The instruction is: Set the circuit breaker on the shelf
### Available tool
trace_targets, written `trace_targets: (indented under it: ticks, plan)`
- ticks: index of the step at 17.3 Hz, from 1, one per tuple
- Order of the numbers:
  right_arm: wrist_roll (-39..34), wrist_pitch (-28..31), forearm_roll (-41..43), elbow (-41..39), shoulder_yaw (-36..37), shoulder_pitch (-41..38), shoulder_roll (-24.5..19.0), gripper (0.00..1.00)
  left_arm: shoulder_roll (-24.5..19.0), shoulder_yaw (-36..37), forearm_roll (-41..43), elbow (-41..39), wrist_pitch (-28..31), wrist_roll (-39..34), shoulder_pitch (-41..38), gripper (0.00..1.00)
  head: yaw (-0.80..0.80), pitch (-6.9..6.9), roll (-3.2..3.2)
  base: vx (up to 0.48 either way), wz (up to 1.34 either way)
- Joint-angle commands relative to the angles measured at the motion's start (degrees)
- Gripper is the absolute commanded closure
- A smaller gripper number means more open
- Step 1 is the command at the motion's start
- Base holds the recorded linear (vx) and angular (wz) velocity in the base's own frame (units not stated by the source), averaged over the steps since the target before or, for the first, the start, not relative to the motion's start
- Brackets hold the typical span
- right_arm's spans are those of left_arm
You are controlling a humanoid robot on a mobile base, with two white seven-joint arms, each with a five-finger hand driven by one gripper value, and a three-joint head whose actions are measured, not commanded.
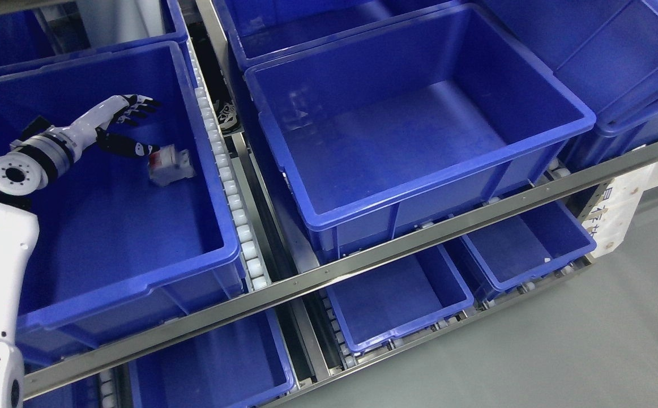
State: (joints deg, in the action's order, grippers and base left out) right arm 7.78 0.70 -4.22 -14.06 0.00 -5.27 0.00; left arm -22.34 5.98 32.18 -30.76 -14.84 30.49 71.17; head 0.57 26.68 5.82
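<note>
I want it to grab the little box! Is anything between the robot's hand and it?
No. The left hand is open right beside the circuit breaker inside the blue bin, thumb nearly touching it.

The blue bins (419,130) are seen to be moulded of smooth plastic with a soft sheen, light scuffing being shown on the floor of the large middle one. The shelf rail (363,263) is made of brushed, silvery metal, and the roller tracks (233,192) are fitted with white plastic wheels. The left hand (119,122) is cased in glossy white plastic with black finger joints, the circuit breaker (170,165) is housed in pale, matt-looking plastic, and the floor (589,345) is finished smooth and grey.
</note>
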Motion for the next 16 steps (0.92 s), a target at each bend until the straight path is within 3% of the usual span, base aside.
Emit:
trace_targets:
  ticks: [1, 3, 6, 7, 8, 11, 14, 16]
  plan:
    - [0.04, 3.78, 0.0, 0.0, -1.14, 0.0, 1.0, 0.0, -4.11, -2.61, -0.18, -2.52, -0.28, -0.17, -0.51, 0.07, 0.0, 0.0, 0.0, 0.079, -0.11]
    - [0.04, 3.78, 0.0, 0.0, -1.14, 0.0, 1.0, 0.0, -2.8, -10.41, -0.88, -7.27, -0.11, 0.01, -1.04, 0.01, 0.0, 0.0, 0.0, 0.038, -0.08]
    - [0.04, 3.78, 0.0, 0.0, -1.14, 0.0, 1.0, 0.0, 4.73, -29.46, -2.81, -10.01, 0.33, -1.21, 1.15, 0.01, 0.0, 0.0, 0.0, 0.02, -0.03]
    - [0.04, 3.78, 0.0, 0.0, -1.14, 0.0, 1.0, 0.0, 6.68, -33.97, -3.17, -11.15, 0.33, -3.22, 2.03, 0.01, 0.0, 0.0, 0.0, 0.0, 0.0]
    - [0.04, 3.78, 0.0, 0.09, -1.14, 0.0, 1.0, 0.0, 9.74, -39.41, -4.91, -13.16, 0.16, -9.77, 2.56, 0.01, 0.0, 0.0, 0.0, 0.0, 0.0]
    - [0.04, 3.78, 0.0, 0.0, -1.14, 0.0, 1.0, 0.0, 13.89, -41.13, -10.19, -24.3, 0.77, -24.12, 0.91, 0.01, 0.0, 0.0, 0.0, -0.029, 0.0]
    - [0.04, 3.78, 0.0, 0.0, -1.14, 0.0, 1.0, 0.0, 21.34, -39.55, -12.39, -44.15, 13.91, -22.5, -7.7, 0.01, 0.0, 0.0, 0.0, -0.085, 0.0]
    - [0.04, 3.78, 0.0, 0.09, -1.14, 0.0, 1.0, 0.0, 21.34, -37.28, -12.58, -51.21, 17.9, -20.65, -12.52, 0.01, 0.0, 0.0, 0.0, -0.125, 0.03]
